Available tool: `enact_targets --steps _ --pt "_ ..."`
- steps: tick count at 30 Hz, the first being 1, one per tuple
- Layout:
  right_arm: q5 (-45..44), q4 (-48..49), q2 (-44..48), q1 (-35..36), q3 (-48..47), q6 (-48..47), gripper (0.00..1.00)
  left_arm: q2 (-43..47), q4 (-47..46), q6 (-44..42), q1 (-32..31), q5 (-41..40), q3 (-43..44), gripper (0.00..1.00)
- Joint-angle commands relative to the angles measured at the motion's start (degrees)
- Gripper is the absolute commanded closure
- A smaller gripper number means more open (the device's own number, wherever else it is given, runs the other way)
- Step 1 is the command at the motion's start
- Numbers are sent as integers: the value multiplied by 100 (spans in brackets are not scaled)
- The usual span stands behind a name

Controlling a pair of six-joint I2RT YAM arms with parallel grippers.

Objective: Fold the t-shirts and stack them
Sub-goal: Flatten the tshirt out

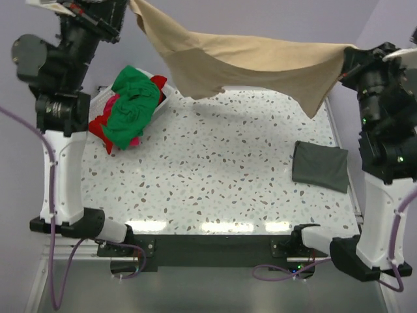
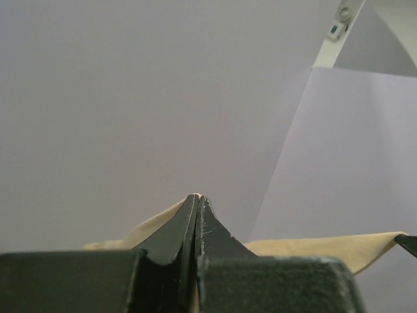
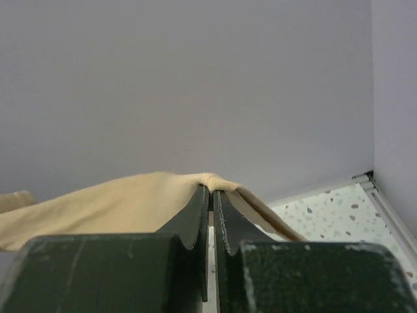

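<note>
A tan t-shirt hangs stretched in the air above the far side of the table, held at both ends. My left gripper at the top left is shut on one end of it; its cloth shows behind the closed fingers. At the right, my right gripper is shut on the other end, with tan cloth draped over its tips. A folded dark grey t-shirt lies flat at the table's right. Green, red and pink t-shirts are heaped in the basket at the left.
The white plastic basket stands at the table's far left, shirts spilling over its near side. The speckled tabletop ends in a raised rim on the right. A purple wall stands behind.
</note>
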State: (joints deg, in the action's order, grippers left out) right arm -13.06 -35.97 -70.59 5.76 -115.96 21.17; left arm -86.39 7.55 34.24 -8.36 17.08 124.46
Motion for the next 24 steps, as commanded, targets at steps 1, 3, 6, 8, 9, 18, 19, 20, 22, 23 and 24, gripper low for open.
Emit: enact_targets --steps 1,3,6,8,9,18,19,20,22,23,24 --pt "-232 503 553 -22 30 -297 100 798 -483 -347 45 -275 -184 100" --pt "-293 512 739 -31 47 -403 100 1150 -465 -435 45 -415 -282 100" --pt "-311 442 1055 -31 91 -394 100 1431 -255 -567 36 -539 -177 100" --pt "-285 362 1231 -31 100 -307 100 1554 -140 -629 45 -609 -10 100" --pt "-259 345 1275 -31 109 -289 100 1598 -131 -690 45 -688 16 100" --pt "-548 283 1083 -31 1197 238 100 977 -412 -638 45 -487 -853 100" --pt "-540 370 1021 -31 1599 230 100 783 -386 -638 45 -434 -967 100" --pt "-557 588 942 -31 1794 230 100 346 -377 -646 45 -373 -1003 100" --pt "-496 835 574 -31 2355 239 100 -200 -395 -646 45 -92 -925 100" --pt "-470 1107 381 -31 2515 247 100 -812 -386 -647 45 31 -837 100" --pt "-478 1205 196 -31 2656 291 100 -1149 -343 -664 45 206 -697 100"
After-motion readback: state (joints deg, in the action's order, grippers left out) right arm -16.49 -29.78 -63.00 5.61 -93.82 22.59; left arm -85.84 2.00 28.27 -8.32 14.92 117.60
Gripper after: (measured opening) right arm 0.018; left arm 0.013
